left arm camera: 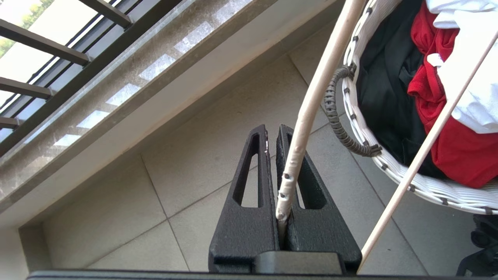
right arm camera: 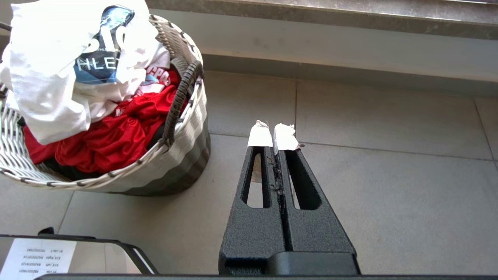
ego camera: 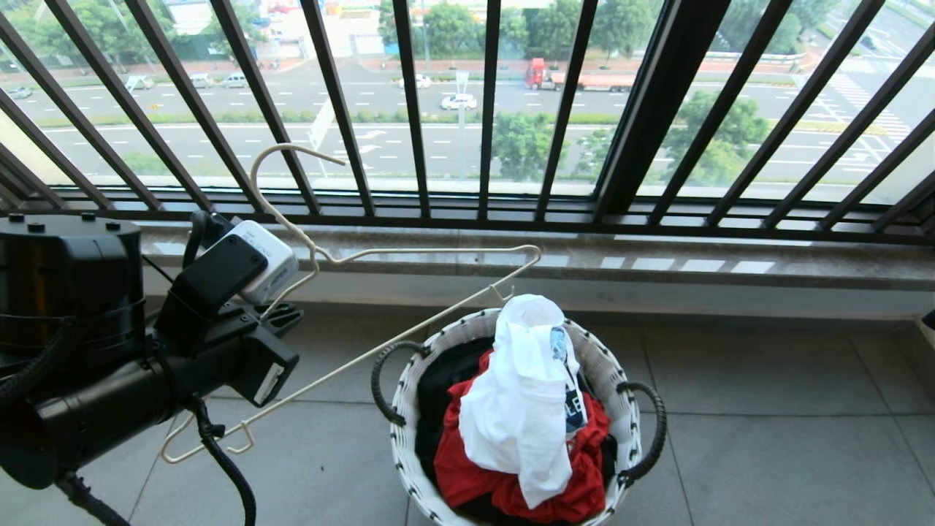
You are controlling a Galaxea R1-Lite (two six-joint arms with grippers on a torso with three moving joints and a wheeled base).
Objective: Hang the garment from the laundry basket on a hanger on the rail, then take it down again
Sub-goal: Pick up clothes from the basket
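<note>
In the head view, the laundry basket stands on pale grey floor tiles below a stone sill and the black window guard. The garment lies heaped on top of a red cloth in it. Just beside the basket, the left gripper pinches the hanger.

The left wrist view shows its fingers pressed onto the wire.

In the right wrist view, the right gripper, pressed together and empty, hangs near the basket.
</note>
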